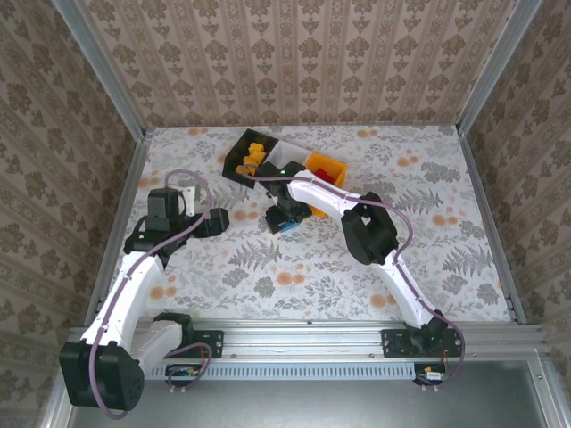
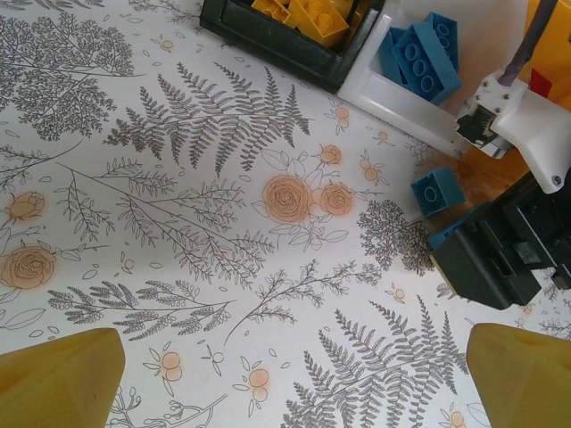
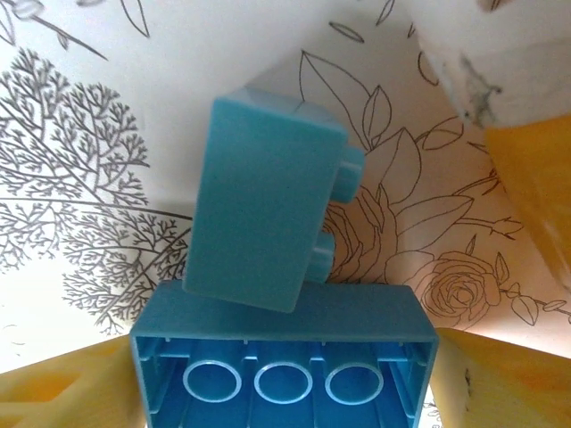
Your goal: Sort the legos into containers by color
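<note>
- Legos in yellow lie in the black bin, blue legos in the white bin.
- Left gripper hangs wide open, empty, above the table.
- Right gripper straddles a long blue brick on the table; grip or not, I cannot tell.
- Smaller blue brick leans against it.

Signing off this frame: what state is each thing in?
left gripper: open, empty
right gripper: jaws flank long blue brick, grip unclear
long blue brick: hollow side showing
small blue brick: on its side
black bin: holds yellow bricks
white bin: holds blue bricks
orange bin: holds red bricks
</note>
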